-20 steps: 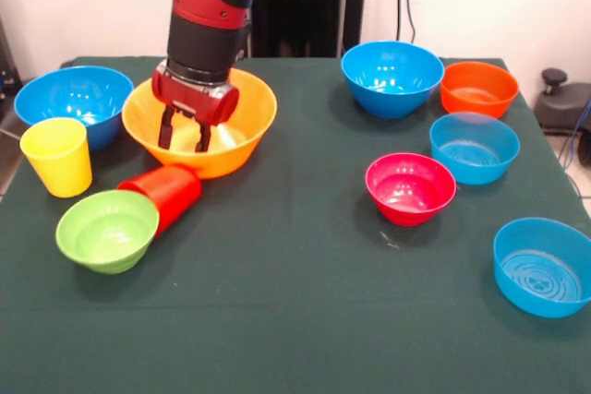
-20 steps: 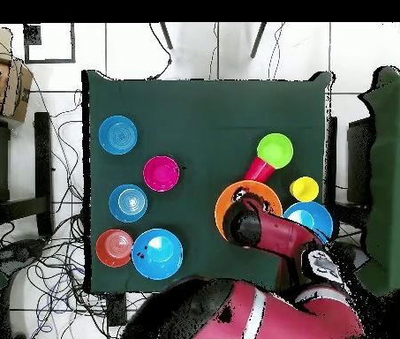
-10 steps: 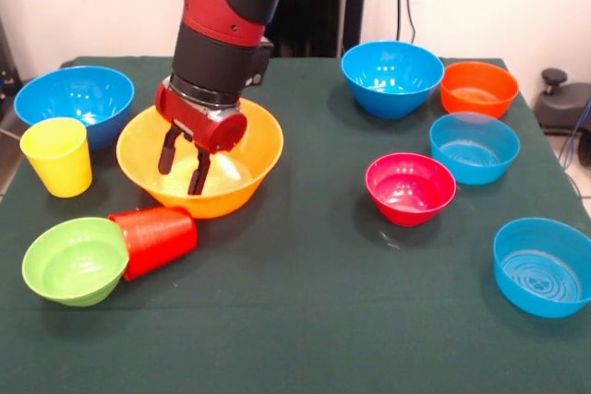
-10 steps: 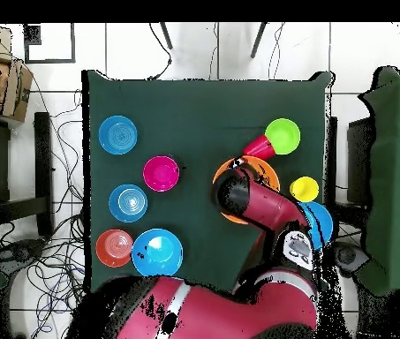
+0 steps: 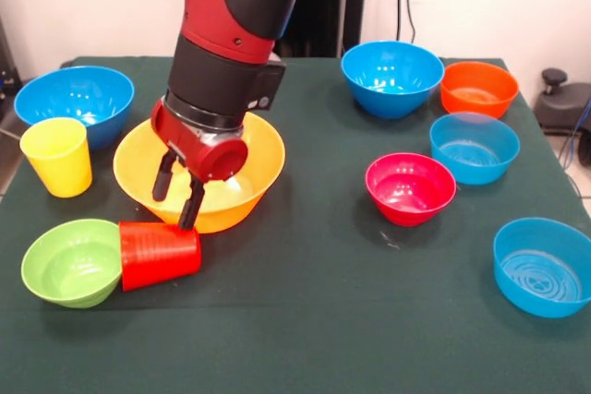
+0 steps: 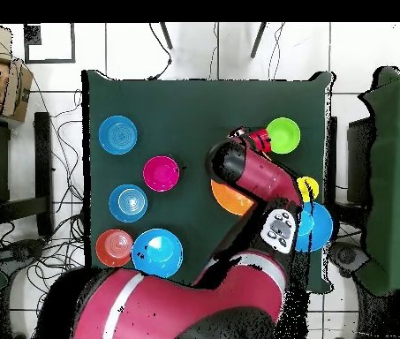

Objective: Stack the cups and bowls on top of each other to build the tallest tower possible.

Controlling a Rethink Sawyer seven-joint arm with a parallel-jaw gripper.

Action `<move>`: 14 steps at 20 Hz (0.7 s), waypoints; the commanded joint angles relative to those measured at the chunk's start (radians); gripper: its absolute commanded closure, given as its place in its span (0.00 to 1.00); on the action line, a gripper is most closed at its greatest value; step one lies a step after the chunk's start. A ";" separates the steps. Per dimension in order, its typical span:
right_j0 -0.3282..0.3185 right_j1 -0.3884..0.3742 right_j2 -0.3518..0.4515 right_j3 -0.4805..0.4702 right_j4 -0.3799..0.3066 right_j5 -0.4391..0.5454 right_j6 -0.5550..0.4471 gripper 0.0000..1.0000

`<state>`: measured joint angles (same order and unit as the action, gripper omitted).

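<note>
In the overhead view the arm (image 6: pixel 256 181) is covering most of the big yellow-orange bowl (image 5: pixel 199 168), leaving only an orange sliver showing, and it is also crossing the yellow cup (image 5: pixel 57 156) and the deep blue bowl (image 5: pixel 74 99) beside it, so those three are only partly showing there. The gripper (image 5: pixel 175 200) is itself hidden from above under the wrist. The front view is showing everything on the table (image 5: pixel 305 320) more plainly.

The fingers (image 5: pixel 192 205) are standing apart, holding nothing, and are hanging over the near rim of the big yellow-orange bowl, with the lower tip just above the red cup (image 5: pixel 159 254). Whether that tip is touching the cup cannot be told.

Counting the bowls gives eight: one big yellow-orange, two deep blue (the second (image 5: pixel 392 76) sitting at the far side), two paler blue ones (image 5: pixel 474 147) (image 5: pixel 543 267), one orange (image 5: pixel 478 88), one pink-red (image 5: pixel 410 187) and one light green (image 5: pixel 70 261). There are two cups. The yellow cup is standing upright in front of the left deep blue bowl, left of the big bowl. The red cup is lying on its side, its mouth pressing against the tilted green bowl.

Nothing is sitting on anything else; the big yellow-orange bowl is lying empty.
</note>
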<state>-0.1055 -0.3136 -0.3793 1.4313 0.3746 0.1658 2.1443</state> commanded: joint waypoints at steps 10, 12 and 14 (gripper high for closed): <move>-0.449 -0.182 0.330 0.260 -0.626 -0.082 -0.363 0.00; -0.518 -0.163 0.391 0.230 -0.729 -0.086 -0.369 0.00; -0.568 -0.136 0.451 0.190 -0.796 -0.064 -0.361 0.00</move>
<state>-0.5492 -0.4902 -0.1715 1.5600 -0.1749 0.1254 2.1085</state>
